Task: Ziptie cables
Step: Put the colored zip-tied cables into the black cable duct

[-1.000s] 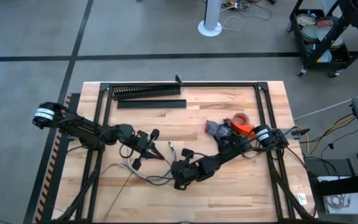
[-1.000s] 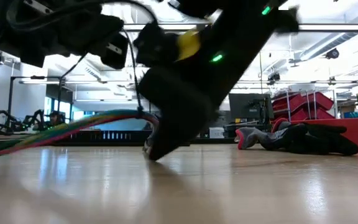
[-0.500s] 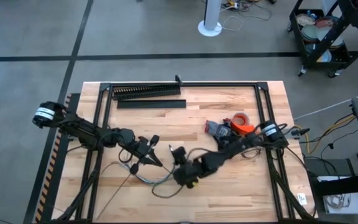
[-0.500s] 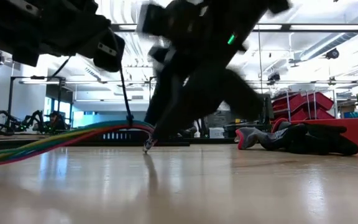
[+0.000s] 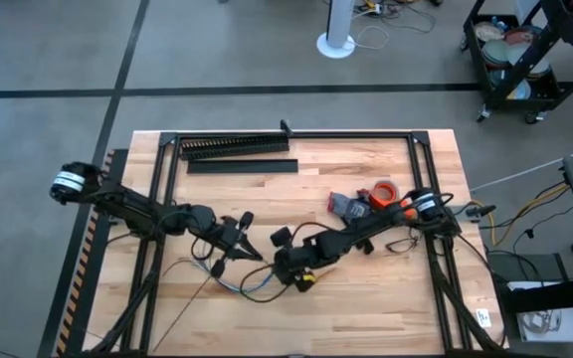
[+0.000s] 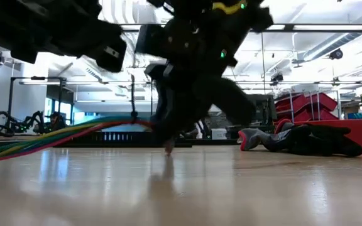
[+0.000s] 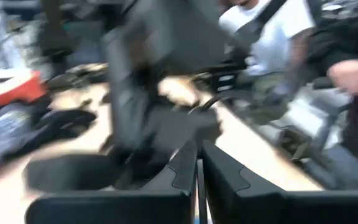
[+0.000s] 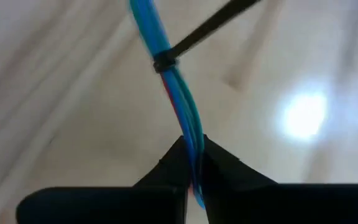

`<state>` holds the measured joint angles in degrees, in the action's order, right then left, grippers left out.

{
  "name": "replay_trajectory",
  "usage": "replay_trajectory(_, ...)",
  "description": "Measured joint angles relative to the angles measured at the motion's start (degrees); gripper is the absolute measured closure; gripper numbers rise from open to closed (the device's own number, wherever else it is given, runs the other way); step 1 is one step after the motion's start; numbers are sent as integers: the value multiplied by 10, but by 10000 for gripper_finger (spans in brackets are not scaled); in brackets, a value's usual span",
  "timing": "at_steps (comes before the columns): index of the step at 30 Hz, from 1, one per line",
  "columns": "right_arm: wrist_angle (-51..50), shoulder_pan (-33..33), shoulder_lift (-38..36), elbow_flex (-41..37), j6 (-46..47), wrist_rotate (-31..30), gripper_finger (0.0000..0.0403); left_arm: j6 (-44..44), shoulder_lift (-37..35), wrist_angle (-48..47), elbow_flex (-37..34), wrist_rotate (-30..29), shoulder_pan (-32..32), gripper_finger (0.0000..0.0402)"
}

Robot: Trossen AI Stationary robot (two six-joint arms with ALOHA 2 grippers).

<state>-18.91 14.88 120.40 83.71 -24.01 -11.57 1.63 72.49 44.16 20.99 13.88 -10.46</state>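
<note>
The cables (image 5: 252, 286) lie looped on the wood near the table's middle. In the right wrist view they are a blue bundle (image 8: 166, 37) with a dark ziptie (image 8: 162, 62) cinched round it, its tail slanting away. My right gripper (image 5: 286, 267) is shut on the bundle. My left gripper (image 5: 251, 253) stands just to its left, shut, with a thin dark strip (image 7: 197, 177) between its fingertips. In the low view the coloured bundle (image 6: 55, 136) runs in from the left, clear of the table. My right gripper pinches the cable bundle (image 8: 194, 140) between its two fingers, a short way from the ziptie's loop, with the fingers lying along the cables. The bundle runs straight out past the fingertips. My left gripper pinches a thin dark strip (image 7: 197, 168) between its fingertips; I cannot tell which part of it.
A long black comb-toothed duct (image 5: 235, 147) and a flat black bar (image 5: 242, 166) lie at the far edge. An orange tape roll (image 5: 386, 192) and a grey-red item (image 5: 346, 206) sit right of centre. A thin dark strip (image 5: 182, 313) lies front left. A person shows beyond the table.
My right gripper, shut on the cables, has turned about and gone a little toward the far edge and my left gripper. The cable loops on the table have drawn in toward the middle.
</note>
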Motion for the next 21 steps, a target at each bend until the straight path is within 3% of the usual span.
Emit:
replay_trajectory(5,-82,10,-57,0,39,-77,398,-21,-79,-143,0,-103,40,351)
replay_trajectory(11,-191,14,-159,0,140,-95,400,-28,-164,-311,34,-269,143,283)
replay_trajectory(17,-248,17,-228,-2,185,-95,402,-114,-153,-485,143,-258,314,231)
replay_trajectory(21,-285,21,-256,-2,206,-95,402,-174,-115,-525,193,-144,439,206)
